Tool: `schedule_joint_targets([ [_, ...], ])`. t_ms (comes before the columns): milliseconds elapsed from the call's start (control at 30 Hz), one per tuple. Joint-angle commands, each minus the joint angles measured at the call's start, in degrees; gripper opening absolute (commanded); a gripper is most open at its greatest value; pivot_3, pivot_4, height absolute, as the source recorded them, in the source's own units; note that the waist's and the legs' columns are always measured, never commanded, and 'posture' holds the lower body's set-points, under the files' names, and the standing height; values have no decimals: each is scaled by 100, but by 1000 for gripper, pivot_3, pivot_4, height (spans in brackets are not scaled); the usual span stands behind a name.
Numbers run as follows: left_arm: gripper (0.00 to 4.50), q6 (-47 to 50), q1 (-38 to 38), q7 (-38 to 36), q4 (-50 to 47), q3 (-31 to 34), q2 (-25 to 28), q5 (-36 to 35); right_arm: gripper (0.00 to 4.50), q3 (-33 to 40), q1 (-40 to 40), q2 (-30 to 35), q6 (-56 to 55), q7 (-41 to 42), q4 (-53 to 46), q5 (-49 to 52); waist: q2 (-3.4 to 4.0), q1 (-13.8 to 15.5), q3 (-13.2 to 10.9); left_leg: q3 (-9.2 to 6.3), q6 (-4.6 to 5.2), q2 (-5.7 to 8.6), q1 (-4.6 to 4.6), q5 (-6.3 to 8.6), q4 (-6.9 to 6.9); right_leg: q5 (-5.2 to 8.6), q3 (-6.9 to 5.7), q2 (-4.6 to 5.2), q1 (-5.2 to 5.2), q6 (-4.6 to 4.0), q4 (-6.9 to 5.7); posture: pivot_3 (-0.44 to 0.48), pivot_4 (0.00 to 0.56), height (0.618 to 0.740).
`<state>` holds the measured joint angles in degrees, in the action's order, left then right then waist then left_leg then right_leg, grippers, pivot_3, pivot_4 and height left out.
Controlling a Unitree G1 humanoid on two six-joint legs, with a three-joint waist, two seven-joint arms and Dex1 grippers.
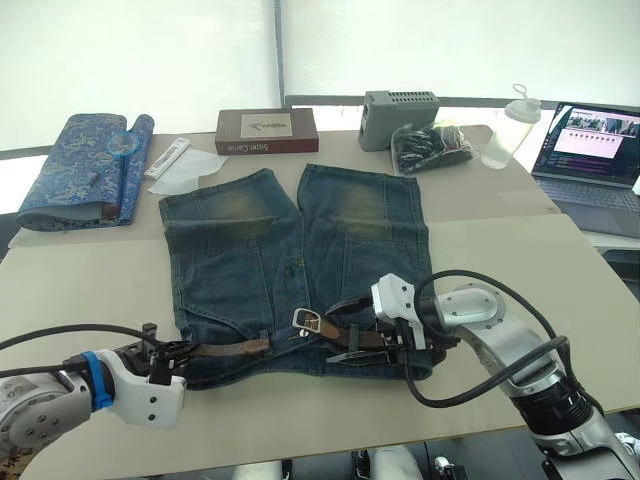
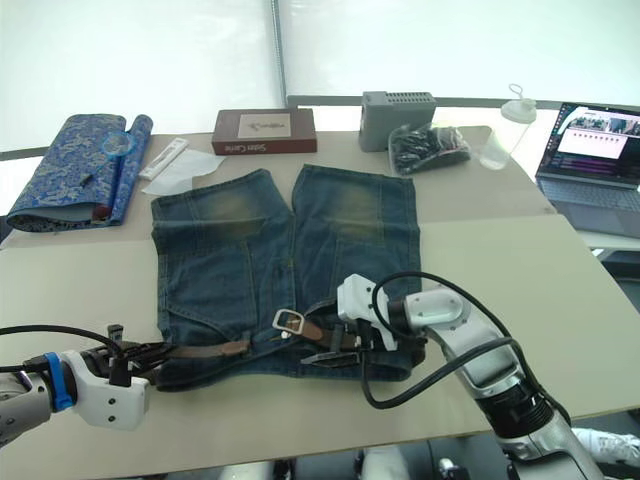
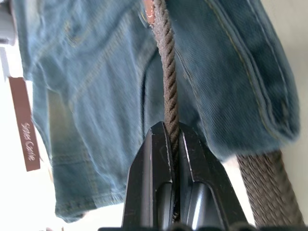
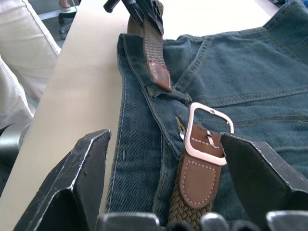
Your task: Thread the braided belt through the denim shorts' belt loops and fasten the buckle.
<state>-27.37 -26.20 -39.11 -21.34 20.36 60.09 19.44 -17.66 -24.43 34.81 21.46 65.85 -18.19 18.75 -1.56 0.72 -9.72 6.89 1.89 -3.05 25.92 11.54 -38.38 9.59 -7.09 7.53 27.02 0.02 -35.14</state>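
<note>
Tabletop (image 1: 520, 270): left gripper (image 3: 172, 144) jaws pinch braided belt (image 3: 167, 72); right gripper (image 4: 163, 178) spread, apparently empty.

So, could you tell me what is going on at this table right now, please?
A humanoid robot is fitting the braided belt to the denim shorts lying flat on the table. Its left claw is shut on the woven strap near the leather tip, at the waistband's left end. Its right claw is open, its fingers on either side of the buckle, which lies unfastened on the waistband. The tip and buckle are still apart, so fastening remains.
</note>
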Motion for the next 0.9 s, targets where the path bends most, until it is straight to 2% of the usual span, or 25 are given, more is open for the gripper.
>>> schedule_joint_targets([
  [33, 13, -201, 72, -28, 47, 194, 68, 130, 4021, 112, 11, 1, -108, -32, -206, 54, 0, 0, 0, 0, 0, 0, 0, 0, -2, 1, 0, 0, 0, -1, 0, 0, 150, 709],
  [300, 13, -843, 276, 14, 120, 413, 214, 431, 4021, 47, 22, -136, -129, -115, -218, 56, -1, -1, 1, -1, 0, 1, 0, 0, -3, -3, 1, 0, -2, 4, -5, 0, 150, 709],
  [567, 13, -944, 538, -5, 364, 444, 263, 493, 4021, -64, -42, -321, -307, -105, -74, -101, -1, -3, 1, 0, 0, -1, -3, 0, -9, -5, 1, -2, -5, 8, -12, 0, 150, 709],
  [900, 13, -1105, 808, 306, 222, 218, 139, 1271, 4021, -57, -16, -382, -259, -109, -60, -65, -1, -1, 1, 1, 0, -3, -3, 0, -35, -3, 3, -2, -4, 4, -35, 0, 150, 709],
])
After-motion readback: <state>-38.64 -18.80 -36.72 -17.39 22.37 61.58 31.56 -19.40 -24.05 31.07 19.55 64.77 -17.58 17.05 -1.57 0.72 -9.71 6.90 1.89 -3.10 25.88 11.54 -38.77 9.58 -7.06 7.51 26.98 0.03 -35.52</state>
